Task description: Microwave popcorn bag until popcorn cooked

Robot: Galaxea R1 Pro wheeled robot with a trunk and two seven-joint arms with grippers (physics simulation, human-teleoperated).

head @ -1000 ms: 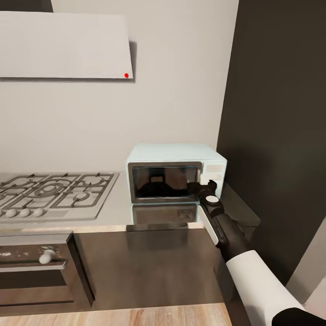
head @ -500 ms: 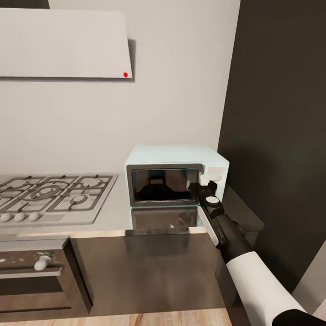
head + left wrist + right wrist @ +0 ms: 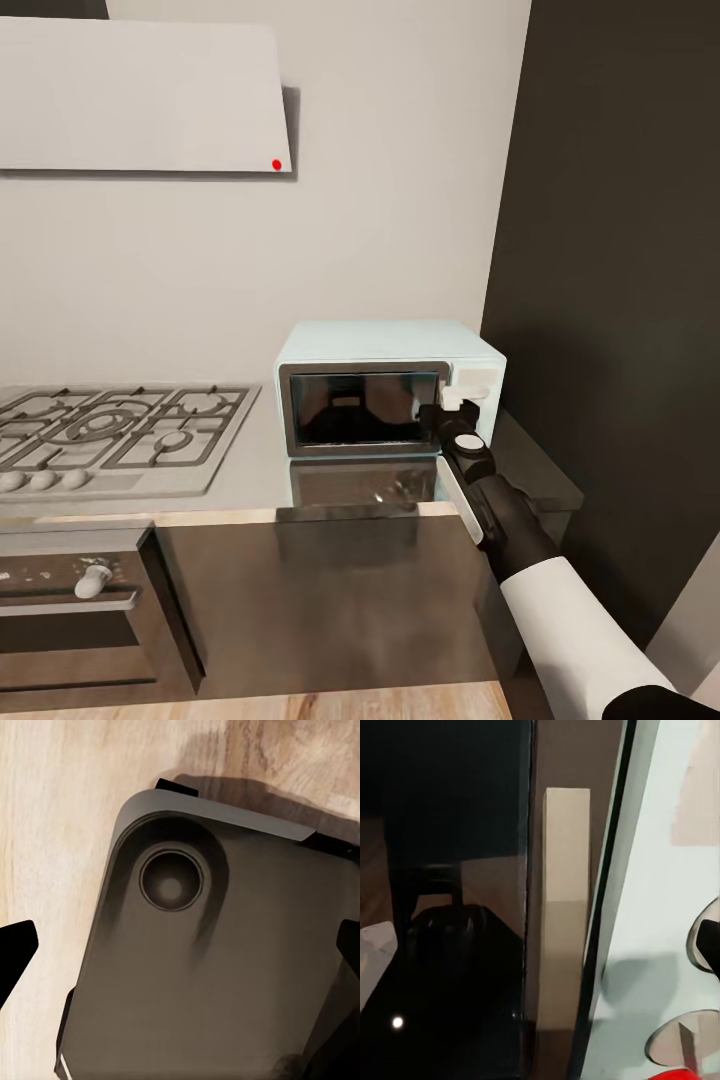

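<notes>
right gripper point(image 3: 443, 412) sits at the microwave's point(image 3: 385, 345) front, right of centre in the head frame, at the seam between the dark glass door point(image 3: 360, 408) and the pale side panel point(image 3: 474, 392). whether its fingers are spread or pressed together cannot be told: they are small and dark against the door. the right arm point(image 3: 560, 610) runs from the lower right corner up to it, white sleeve low, black wrist higher.

the microwave stands on the countertop point(image 3: 270, 470) at mid frame, close against the dark tall cabinet point(image 3: 620, 300) that fills the right side. its door looks closed, and the glass reflects a dark shape. the hob point(image 3: 110, 435) lies at the left edge, apart from the microwave, with knobs along its near rim. below it, at the lower left, is the oven point(image 3: 80, 620) with a pale knob. the range hood point(image 3: 140, 95) hangs at the upper left, a red dot at its lower right corner. a strip of wood floor point(image 3: 250, 705) shows along the bottom.

the right wrist view looks close at the door glass point(image 3: 442, 900), a pale upright handle point(image 3: 561, 907) in the middle and the mint panel point(image 3: 652, 915) beyond it, with knob edges and a bit of red at the lower right corner.

the left wrist view shows a dark grey rounded plate, seemingly the robot's base point(image 3: 217, 967), with a round recess, over the wood floor point(image 3: 60, 832). the left gripper's black fingertips point(image 3: 13, 949) lie at the two side edges, far apart.
</notes>
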